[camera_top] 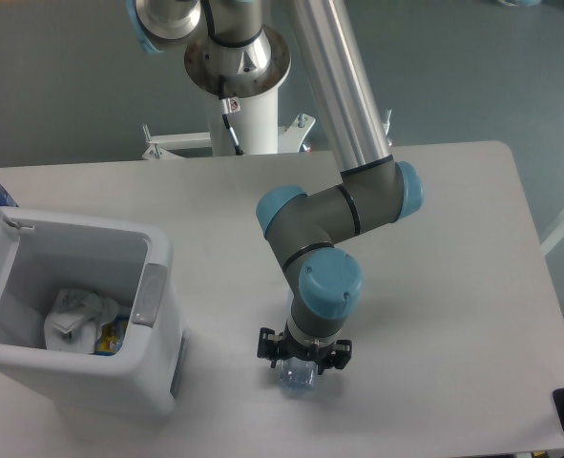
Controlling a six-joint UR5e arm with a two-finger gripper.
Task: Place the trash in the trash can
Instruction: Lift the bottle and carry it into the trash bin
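A single fixed camera looks down steeply from high at the table's [472, 248] 6 o'clock edge, facing 12 o'clock toward the arm's pedestal [246, 114], moderately close.

- Trash can [91, 377]: white, grey handle plate.
- Paper scrap [76, 315] inside: white, crumpled.
- Bottle [299, 378]: clear, bluish tint.
- Arm [334, 215]: grey/silver w/ light-blue caps.
- Fingers [267, 348]: black.
- Surface [453, 286]: pale off-white.
- Floor [62, 86]: dull grey-green.
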